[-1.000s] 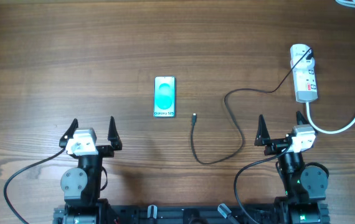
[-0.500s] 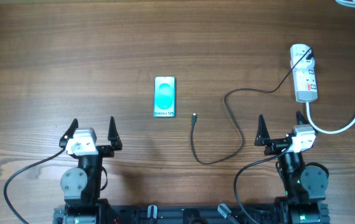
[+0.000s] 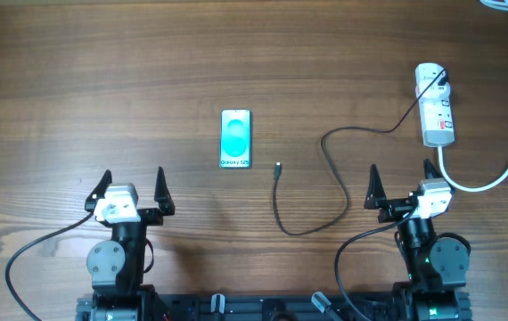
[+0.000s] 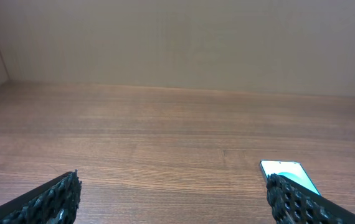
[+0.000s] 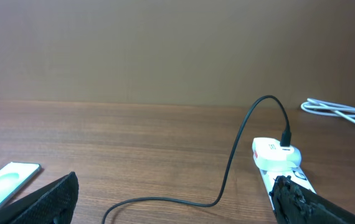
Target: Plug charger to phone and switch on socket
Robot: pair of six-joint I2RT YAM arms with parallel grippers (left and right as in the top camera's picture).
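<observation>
Wood table (image 4: pixel 165 124); phone (image 4: pixel 286 168) part-hidden by L gripper (image 4: pixel 171 179).

At the lower left of the overhead frame stands a black arm with a round grey joint disc (image 3: pixel 107 261), topped by a white wrist block (image 3: pixel 117 203) between two pointed black jaws. A matching black arm (image 3: pixel 432 254) sits lower right. A thin black cable (image 3: pixel 18 253) loops from each. The wrist views show knobbly black rubber pads (image 4: pixel 56 199).

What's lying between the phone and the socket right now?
In the overhead view, only the charger cable loops between the phone and the socket; its loose connector tip lies near the phone.
</observation>
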